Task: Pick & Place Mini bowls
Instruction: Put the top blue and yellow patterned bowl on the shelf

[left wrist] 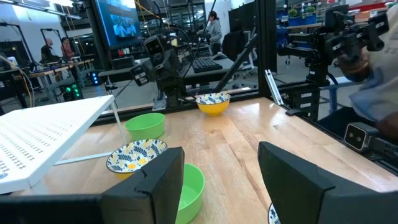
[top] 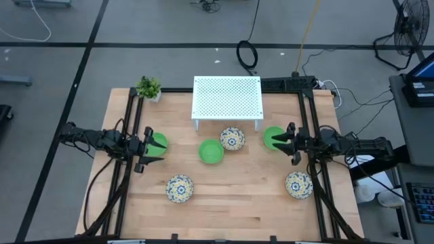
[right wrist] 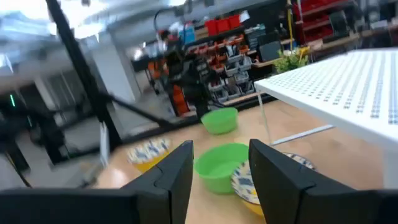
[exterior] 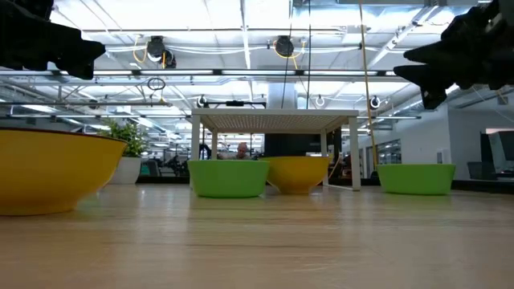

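Fingers [left wrist: 221, 180] gape in wrist views, perhaps hidden overhead

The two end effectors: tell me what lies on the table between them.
In the high view, a green bowl and a floral bowl lie between the left end effector and the right end effector.

Readable text: none in any view.
Monitor [left wrist: 124, 25] in the room behind the table: lit with a blue picture, its writing too blurred to read.
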Motion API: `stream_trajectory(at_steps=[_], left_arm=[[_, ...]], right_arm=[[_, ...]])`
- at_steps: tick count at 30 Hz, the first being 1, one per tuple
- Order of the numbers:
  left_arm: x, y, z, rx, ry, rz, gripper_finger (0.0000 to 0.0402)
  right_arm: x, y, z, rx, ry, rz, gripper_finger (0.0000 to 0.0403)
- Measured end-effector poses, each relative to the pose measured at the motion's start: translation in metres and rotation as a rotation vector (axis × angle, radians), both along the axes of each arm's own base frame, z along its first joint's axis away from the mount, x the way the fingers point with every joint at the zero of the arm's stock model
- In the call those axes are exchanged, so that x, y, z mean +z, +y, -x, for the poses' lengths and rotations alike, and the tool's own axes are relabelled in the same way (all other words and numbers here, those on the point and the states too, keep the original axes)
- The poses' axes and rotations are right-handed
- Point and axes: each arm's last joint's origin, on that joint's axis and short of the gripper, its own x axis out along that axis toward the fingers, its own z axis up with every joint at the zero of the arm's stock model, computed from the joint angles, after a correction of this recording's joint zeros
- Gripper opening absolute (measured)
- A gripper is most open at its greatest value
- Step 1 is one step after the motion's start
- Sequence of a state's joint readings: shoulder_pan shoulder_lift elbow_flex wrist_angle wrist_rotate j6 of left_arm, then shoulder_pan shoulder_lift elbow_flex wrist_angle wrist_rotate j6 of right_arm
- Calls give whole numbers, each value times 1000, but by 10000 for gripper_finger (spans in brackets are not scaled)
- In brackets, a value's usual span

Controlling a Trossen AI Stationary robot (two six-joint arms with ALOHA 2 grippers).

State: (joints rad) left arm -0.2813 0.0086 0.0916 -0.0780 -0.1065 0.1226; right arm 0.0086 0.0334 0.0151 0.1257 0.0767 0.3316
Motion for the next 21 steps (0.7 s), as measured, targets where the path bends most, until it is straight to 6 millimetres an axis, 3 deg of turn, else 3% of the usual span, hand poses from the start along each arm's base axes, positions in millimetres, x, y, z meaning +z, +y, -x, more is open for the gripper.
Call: stream_trajectory(at_steps=[8,14,17,19,21], left_arm=[[0,0,0,0,1,0,212],[0,0,0,0,1,0,212],[0,0,0,0,0,0,212],[0,0,0,0,0,0,212],[0,0,0,0,0,0,212]], right_arm=[[6,0,1,10,-65,-98,144],[11,-4,1,-126,-122,-51,146],[14,-2,-3,-99,-115,-13,162],[9,-1,-10,-90,-1,6,181],[27,1,-18,-82,31,28,205]])
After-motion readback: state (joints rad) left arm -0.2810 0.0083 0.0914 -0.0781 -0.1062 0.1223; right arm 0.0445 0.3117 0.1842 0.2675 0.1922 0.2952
